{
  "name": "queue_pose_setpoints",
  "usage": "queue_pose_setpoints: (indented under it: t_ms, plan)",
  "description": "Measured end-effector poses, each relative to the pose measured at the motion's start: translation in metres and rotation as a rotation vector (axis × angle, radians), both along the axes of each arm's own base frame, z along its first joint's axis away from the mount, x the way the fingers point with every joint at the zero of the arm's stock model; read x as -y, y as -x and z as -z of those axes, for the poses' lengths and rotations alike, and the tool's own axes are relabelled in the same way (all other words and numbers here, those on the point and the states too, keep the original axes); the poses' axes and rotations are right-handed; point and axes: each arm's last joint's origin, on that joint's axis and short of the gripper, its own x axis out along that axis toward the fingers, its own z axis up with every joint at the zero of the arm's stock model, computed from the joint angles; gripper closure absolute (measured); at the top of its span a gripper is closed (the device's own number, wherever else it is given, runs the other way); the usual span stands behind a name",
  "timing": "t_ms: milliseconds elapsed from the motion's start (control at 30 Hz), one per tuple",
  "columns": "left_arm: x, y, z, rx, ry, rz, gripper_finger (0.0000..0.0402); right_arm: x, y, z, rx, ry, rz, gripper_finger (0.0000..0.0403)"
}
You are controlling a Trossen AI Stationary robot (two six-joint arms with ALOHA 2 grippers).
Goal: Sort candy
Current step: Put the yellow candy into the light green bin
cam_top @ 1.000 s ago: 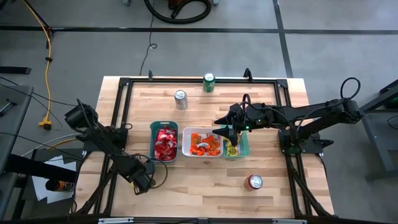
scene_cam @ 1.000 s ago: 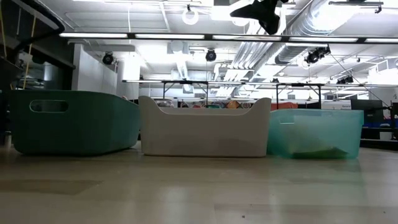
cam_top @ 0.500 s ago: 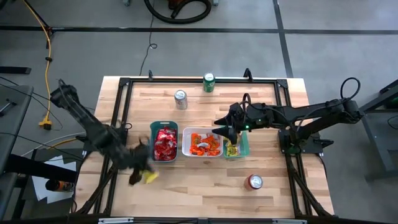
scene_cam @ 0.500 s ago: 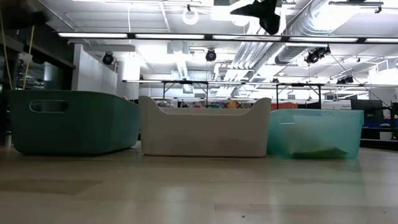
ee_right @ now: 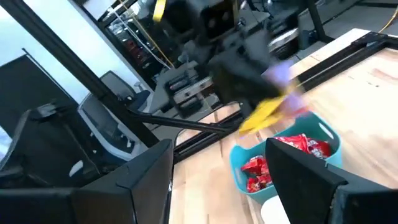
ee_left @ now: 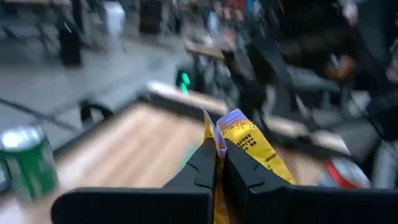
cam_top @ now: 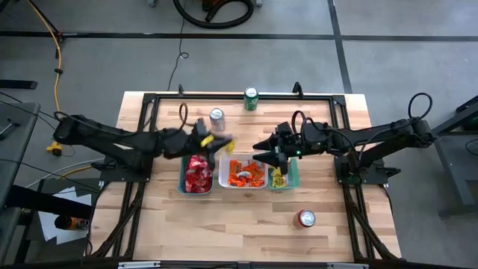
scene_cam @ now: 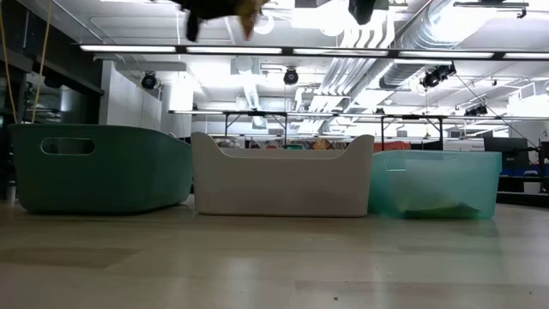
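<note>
The left gripper [cam_top: 213, 140] is hanging above the surface [cam_top: 246, 224], just off the 12 o'clock edge of the dark green tray [cam_top: 197, 170], and is clenching a yellow candy packet [ee_left: 247, 144] between its fingers [ee_left: 205, 163] — the packet is sticking out past the tips. That tray, at about 9 o'clock from the surface's centre, is holding red candy [cam_top: 199, 172]. Just beside it, near the centre, the white tray [cam_top: 222, 173] is carrying orange candy [cam_top: 243, 172]. Touching its 3 o'clock side is the clear teal tray [cam_top: 293, 175], with yellow candy [cam_top: 278, 180] lying inside.

The right gripper [cam_top: 261, 152] is hovering over the white tray's 2 o'clock corner — its jaws are spread wide and nothing is between them.

A silver can [cam_top: 216, 118] is standing at about 11 o'clock, just beyond the left gripper, and a green can [cam_top: 251, 99] is standing upright at 12 o'clock near the far edge. A red can [cam_top: 306, 218] is sitting at about 5 o'clock, well apart from the trays.

In the low view the three trays are showing side by side, with the dark green tray and the white one slightly apart.
</note>
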Motion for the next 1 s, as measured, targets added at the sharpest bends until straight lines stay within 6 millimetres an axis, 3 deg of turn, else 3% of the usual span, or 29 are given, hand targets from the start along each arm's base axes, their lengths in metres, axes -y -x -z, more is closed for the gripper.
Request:
queue_pose_setpoints:
  t_ms: [133,267,633,867,1000]
  plan:
    - [-0.017,-0.022,0.003,0.119,-0.020,-0.065,0.0401,0.002,-0.001,0.005,-0.041,0.049,0.074,0.0150]
    - [-0.022,-0.032,0.011,0.139,-0.007,-0.084,0.0401,0.006,-0.005,0.013,-0.083,0.128,0.215,0.0150]
    - [-0.021,-0.041,0.020,0.156,0.036,-0.092,0.0401,0.004,-0.042,0.043,-0.107,0.166,0.275,0.0150]
    - [-0.018,-0.042,0.020,0.153,0.018,-0.080,0.0401,0.004,-0.052,0.033,-0.118,0.235,0.308,0.0158]
    - [-0.016,-0.042,0.021,0.147,0.013,-0.075,0.0401,0.005,-0.052,0.033,-0.149,0.246,0.318,0.0199]
